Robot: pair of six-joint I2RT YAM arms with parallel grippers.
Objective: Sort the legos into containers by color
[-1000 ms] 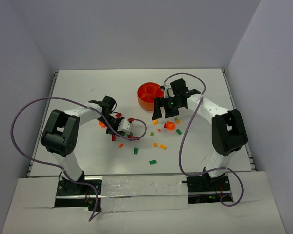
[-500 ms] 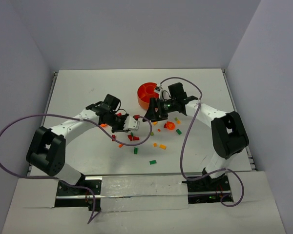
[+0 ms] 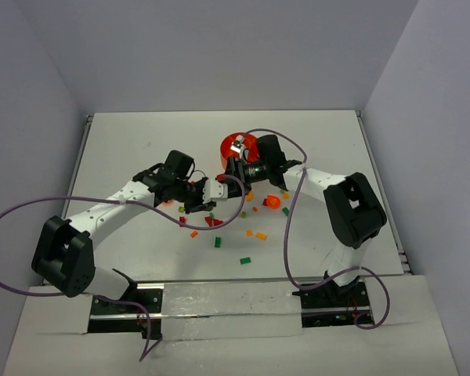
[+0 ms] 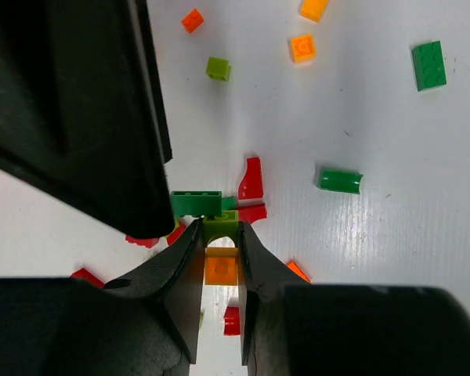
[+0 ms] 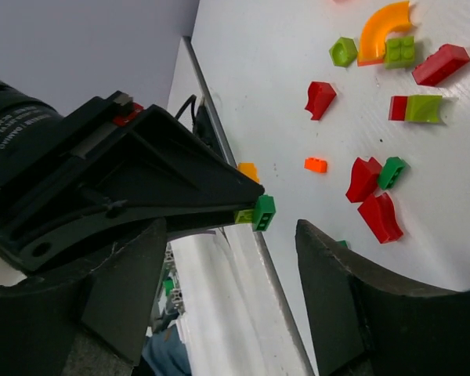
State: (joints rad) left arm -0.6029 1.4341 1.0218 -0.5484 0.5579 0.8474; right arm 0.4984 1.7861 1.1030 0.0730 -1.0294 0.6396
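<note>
1 orange bowl (image 3: 227, 149), contents unclr

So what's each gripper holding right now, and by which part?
Left gripper pinches a small orange-and-green brick stack by its orange end. Right gripper holds nothing.

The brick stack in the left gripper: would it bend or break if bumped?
Probably rigid: the brick stack looks like hard plastic. Its dark green brick overhangs the left gripper sideways, so a bump might pop it off.
</note>
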